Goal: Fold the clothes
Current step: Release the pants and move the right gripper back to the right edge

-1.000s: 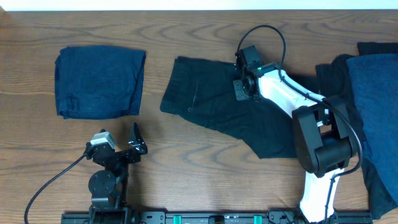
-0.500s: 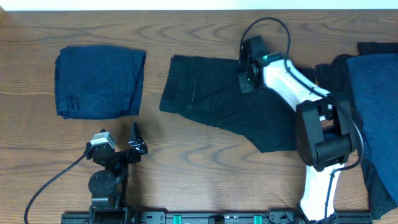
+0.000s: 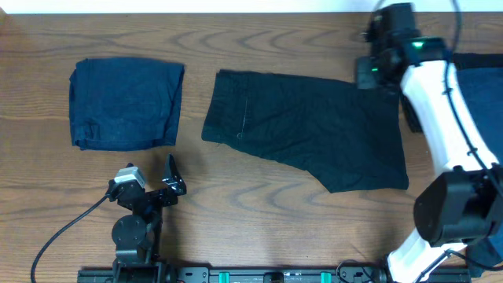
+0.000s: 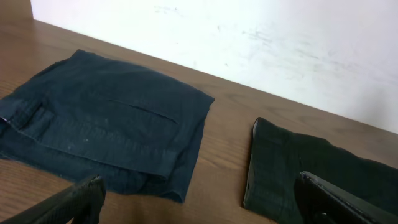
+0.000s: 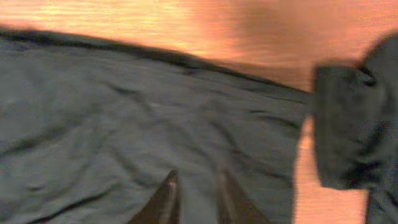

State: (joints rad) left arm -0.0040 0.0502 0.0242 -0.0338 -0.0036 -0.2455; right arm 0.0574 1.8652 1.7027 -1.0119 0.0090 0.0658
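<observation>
Brown wood-grain table (image 3: 259,212), plain white wall (image 4: 249,31) behind its far edge, faint scuffs on it

No text, label, brand, number or sign could be read in any of the three views. The clothes (image 3: 306,130) showed plain dark cloth without legible marking, and the worktop (image 3: 259,212) carried bare wood grain only.
</observation>
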